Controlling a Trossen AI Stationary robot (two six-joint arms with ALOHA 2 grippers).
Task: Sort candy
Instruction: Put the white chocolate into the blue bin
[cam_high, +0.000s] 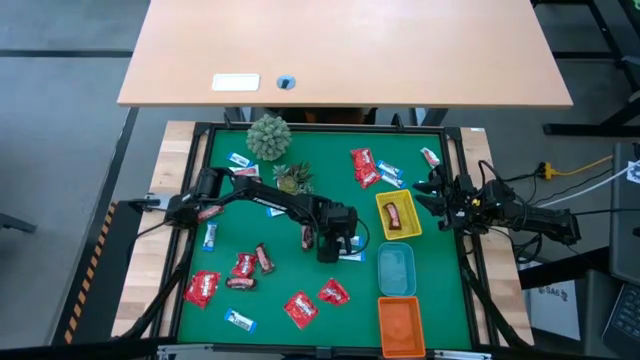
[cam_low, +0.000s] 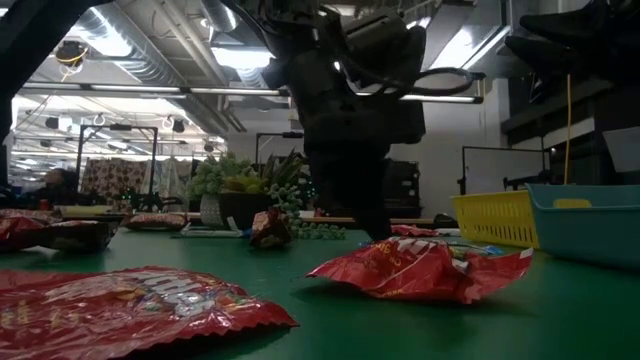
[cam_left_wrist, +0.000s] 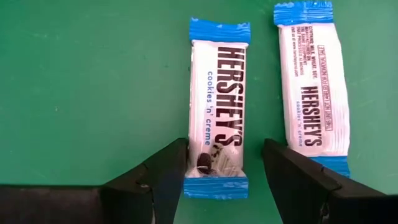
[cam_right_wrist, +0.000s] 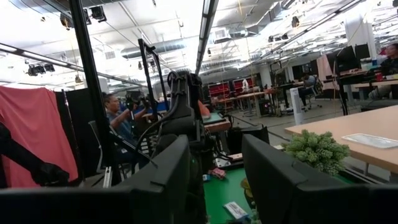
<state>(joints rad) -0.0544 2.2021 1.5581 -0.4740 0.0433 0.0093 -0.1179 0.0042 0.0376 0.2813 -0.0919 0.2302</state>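
Left pincer (cam_high: 335, 243) lowered at desk centre, fingers (cam_left_wrist: 158, 180) spread apart. Right pincer (cam_high: 428, 190) parked at right edge, raised, pointing inward, fingers parted.

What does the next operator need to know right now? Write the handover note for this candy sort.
Left gripper: open, down at the green mat, its fingers either side of one end of a blue-and-white Hershey's bar; not closed on it yet. A second blue-and-white bar lies right beside it.
Right gripper: waiting at the mat's right edge, fingers apart, holding nothing.
Done: one dark bar lies in the yellow tray. Blue tray and orange tray look empty.
Left: nearly everything. Red packets, blue-and-white wrappers and dark mini bars are scattered across the mat.
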